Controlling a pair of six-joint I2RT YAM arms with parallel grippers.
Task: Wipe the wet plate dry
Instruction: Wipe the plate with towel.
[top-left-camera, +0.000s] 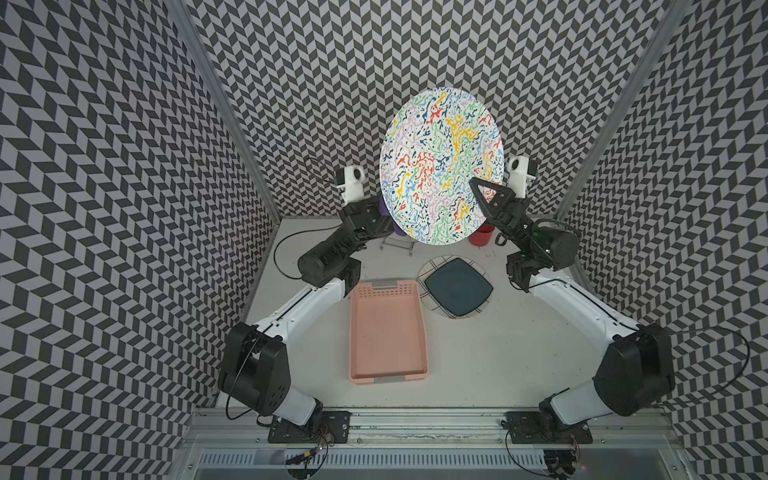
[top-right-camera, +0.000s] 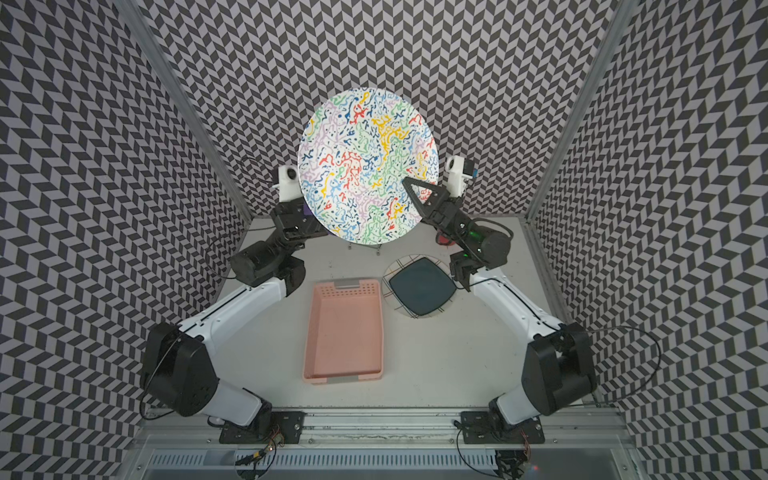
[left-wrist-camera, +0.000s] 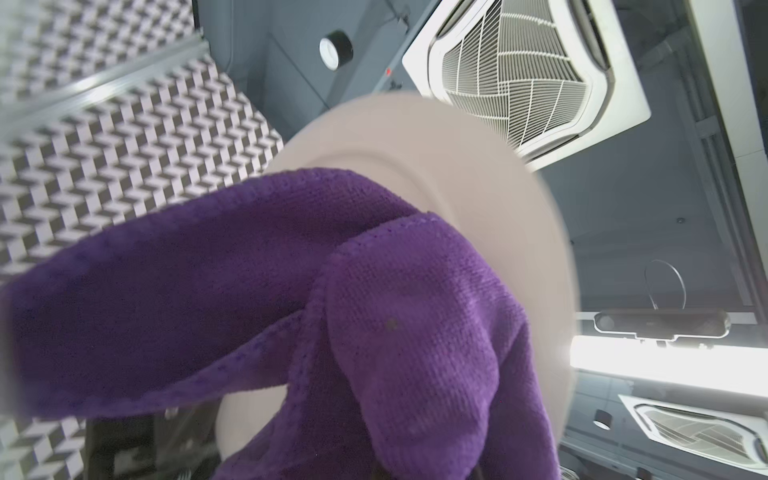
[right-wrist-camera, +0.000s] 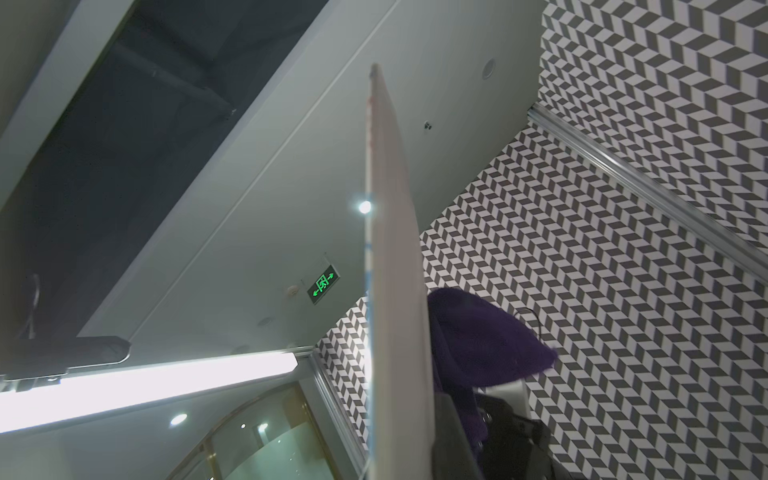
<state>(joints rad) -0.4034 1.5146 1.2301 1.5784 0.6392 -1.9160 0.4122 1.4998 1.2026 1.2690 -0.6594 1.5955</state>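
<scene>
The plate (top-left-camera: 440, 166) (top-right-camera: 368, 166), round and white with multicoloured squiggles, is held up in the air, tilted with its patterned face toward the top cameras. My right gripper (top-left-camera: 476, 185) (top-right-camera: 407, 183) is shut on its right rim, one black finger lying across the face. In the right wrist view the plate (right-wrist-camera: 390, 249) shows edge-on. My left gripper (top-left-camera: 374, 214) is shut on a purple cloth (left-wrist-camera: 374, 311) (top-left-camera: 384, 212), which lies against the plate's plain underside (left-wrist-camera: 478, 174). The cloth (right-wrist-camera: 478, 332) bulges behind the plate. The left fingertips are hidden by cloth and plate.
On the table below are a pink tray (top-left-camera: 388, 332), a dark square plate (top-left-camera: 457, 286) stacked on a round lined plate (top-left-camera: 432, 266), a red cup (top-left-camera: 482, 237) and a wire rack (top-left-camera: 397, 243) under the lifted plate. Patterned walls enclose three sides.
</scene>
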